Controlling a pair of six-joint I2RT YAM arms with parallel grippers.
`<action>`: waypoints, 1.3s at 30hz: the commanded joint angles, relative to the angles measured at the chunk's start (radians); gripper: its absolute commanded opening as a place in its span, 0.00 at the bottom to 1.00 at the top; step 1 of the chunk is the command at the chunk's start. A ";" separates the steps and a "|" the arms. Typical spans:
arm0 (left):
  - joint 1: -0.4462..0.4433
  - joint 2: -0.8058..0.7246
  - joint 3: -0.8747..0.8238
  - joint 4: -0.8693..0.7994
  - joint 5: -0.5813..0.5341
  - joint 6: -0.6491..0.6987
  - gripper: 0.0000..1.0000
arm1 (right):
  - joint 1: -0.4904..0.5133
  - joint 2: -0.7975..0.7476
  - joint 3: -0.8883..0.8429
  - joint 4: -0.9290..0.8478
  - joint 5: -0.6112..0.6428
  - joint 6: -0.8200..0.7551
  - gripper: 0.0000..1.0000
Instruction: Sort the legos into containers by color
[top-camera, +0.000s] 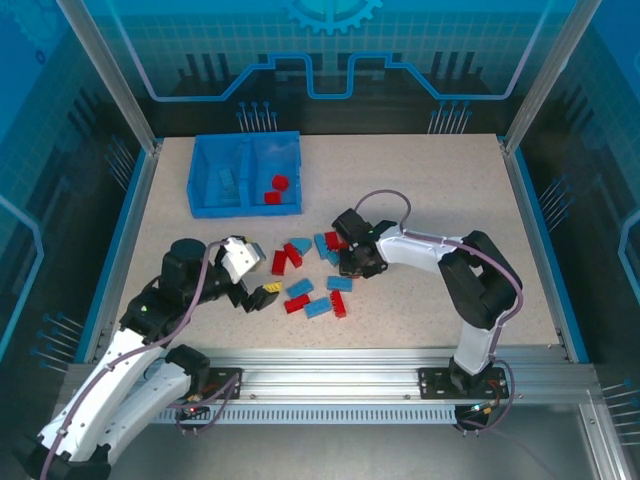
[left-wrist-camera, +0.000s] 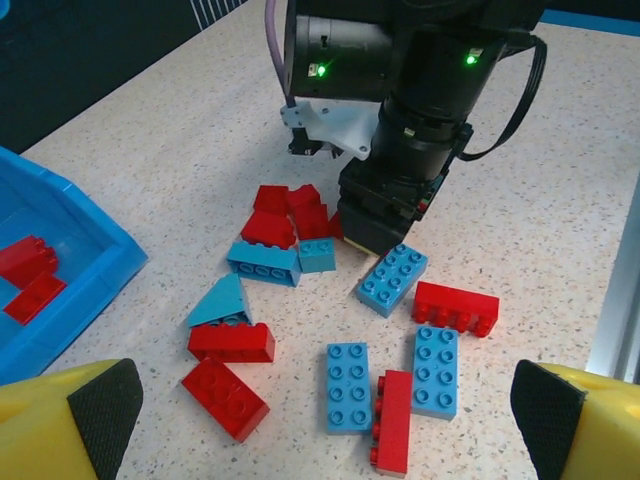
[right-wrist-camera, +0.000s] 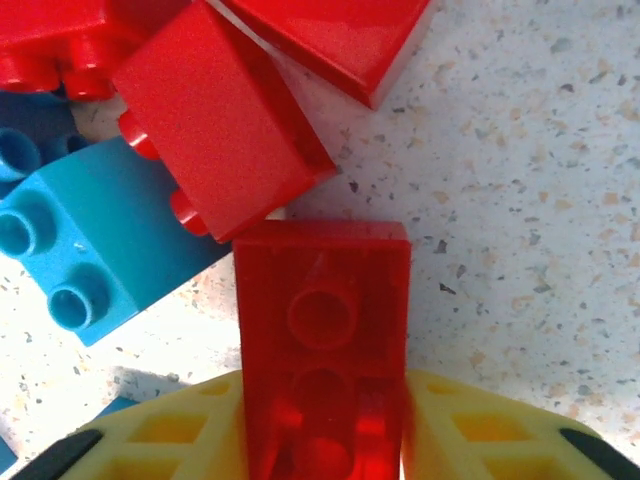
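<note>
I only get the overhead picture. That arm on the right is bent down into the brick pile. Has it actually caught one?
Observer: Yes. Its wrist camera shows the right end effector with its yellow fingers pressed against both sides of a red brick.
Visitor: Which way up is that brick?
Observer: Its hollow underside faces the wrist camera.
Visitor: And the other arm?
Observer: Its own camera shows the left end effector wide open and holding nothing.
</note>
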 joint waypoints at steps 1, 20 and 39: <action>-0.005 -0.028 -0.022 0.044 -0.070 0.012 0.99 | 0.002 -0.077 0.011 -0.014 0.056 -0.004 0.28; 0.212 0.053 0.078 0.098 -0.458 -0.373 0.99 | 0.199 0.175 0.654 0.112 0.227 -0.381 0.29; 0.220 0.043 0.070 0.099 -0.563 -0.396 0.99 | 0.080 0.954 1.614 -0.047 0.088 -0.333 0.34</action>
